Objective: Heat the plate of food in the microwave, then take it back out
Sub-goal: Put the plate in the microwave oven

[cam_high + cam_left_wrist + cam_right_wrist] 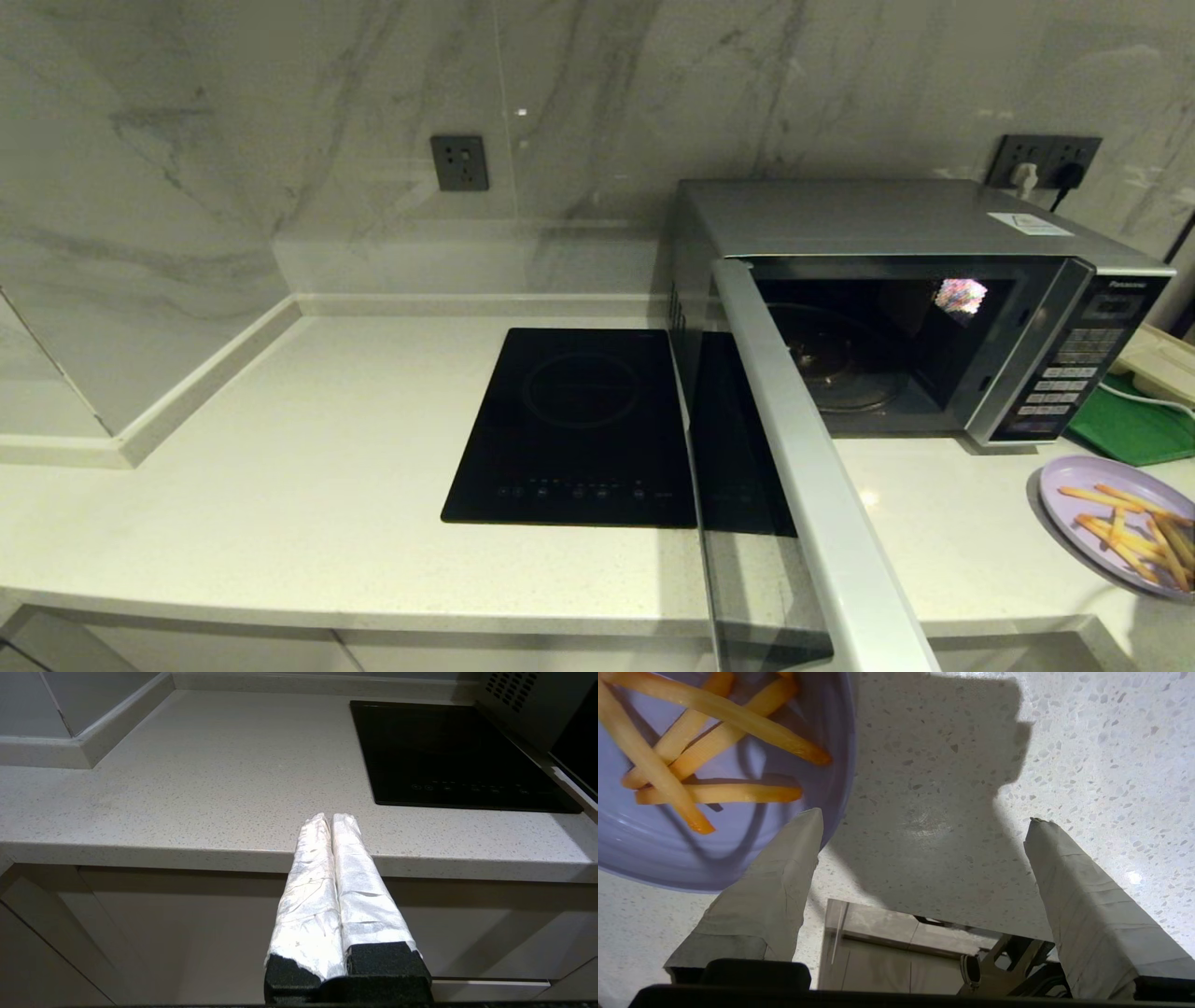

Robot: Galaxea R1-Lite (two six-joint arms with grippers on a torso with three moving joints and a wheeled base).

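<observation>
The silver-grey microwave stands at the back right of the counter, its dark glass door swung wide open toward me. Its cavity holds only the glass turntable. The lilac plate of food with orange-yellow fries sits on the counter in front of the microwave's button panel. In the right wrist view my right gripper hangs open over the counter beside the plate, one finger at its rim. My left gripper is shut and empty, raised near the counter's front edge.
A black glass cooktop lies left of the open door. A flat green tray sits behind the plate at the far right. The counter's front edge is close to both arms. A corner wall bounds the far left.
</observation>
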